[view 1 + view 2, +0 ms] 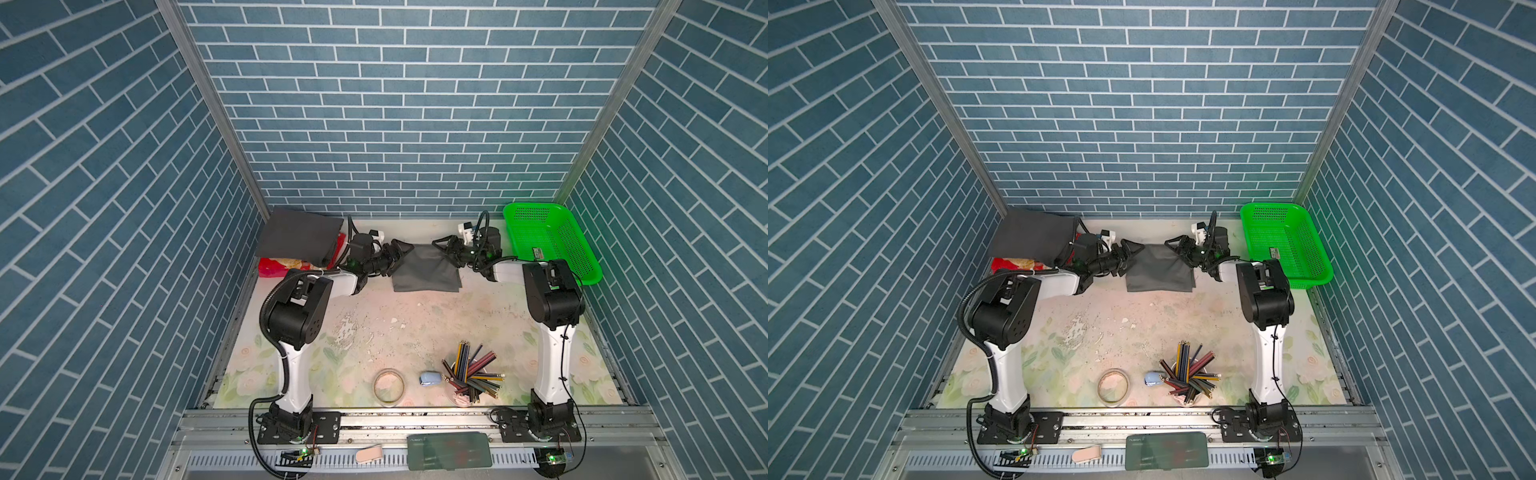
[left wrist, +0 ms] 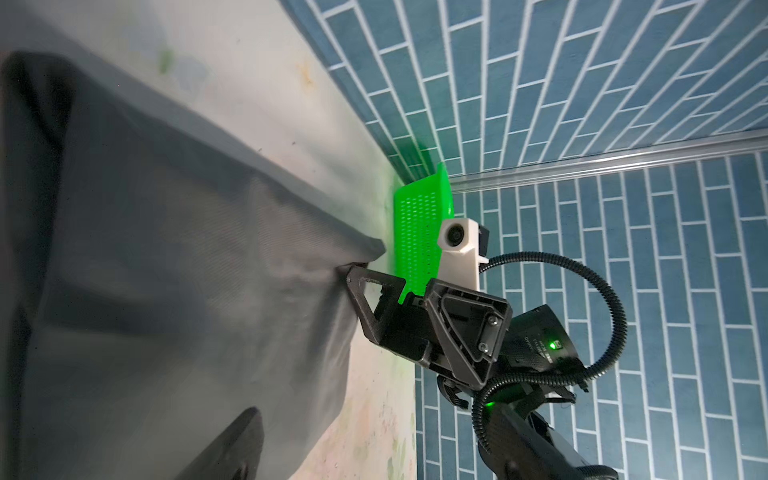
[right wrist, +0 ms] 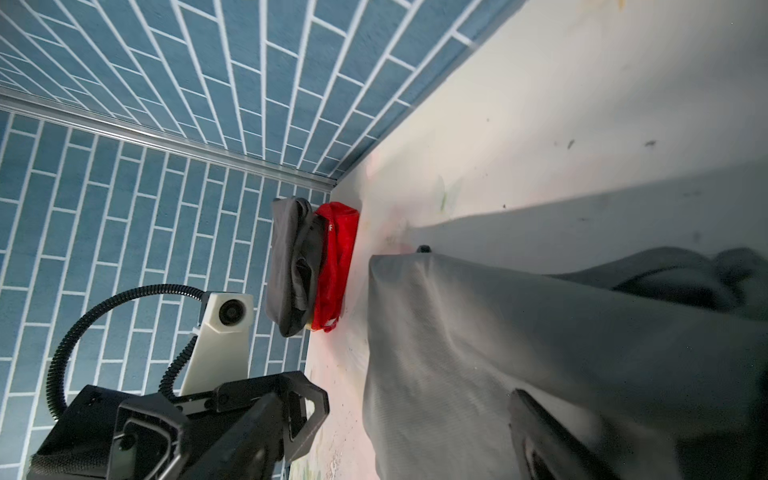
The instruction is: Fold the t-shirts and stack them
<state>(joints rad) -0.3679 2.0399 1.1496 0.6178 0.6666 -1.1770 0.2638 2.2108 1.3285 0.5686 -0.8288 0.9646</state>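
jaws wide at far corners of folded mid-grey t-shirt

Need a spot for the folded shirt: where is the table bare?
Free: the middle, between the grey t-shirt and the tape ring and pencil cup in front. Crowded: the back edge, with charcoal t-shirt, left gripper, right gripper, green basket.

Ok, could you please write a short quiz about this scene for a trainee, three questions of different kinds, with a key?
1. True or false: the green basket holds no t-shirt.
2. The left gripper and the right gripper are at the far corners of: A) the pencils; B) the grey t-shirt; C) the tape roll.
3. What lies under the charcoal t-shirt?
Key: 1 true; 2 B; 3 the red bag.
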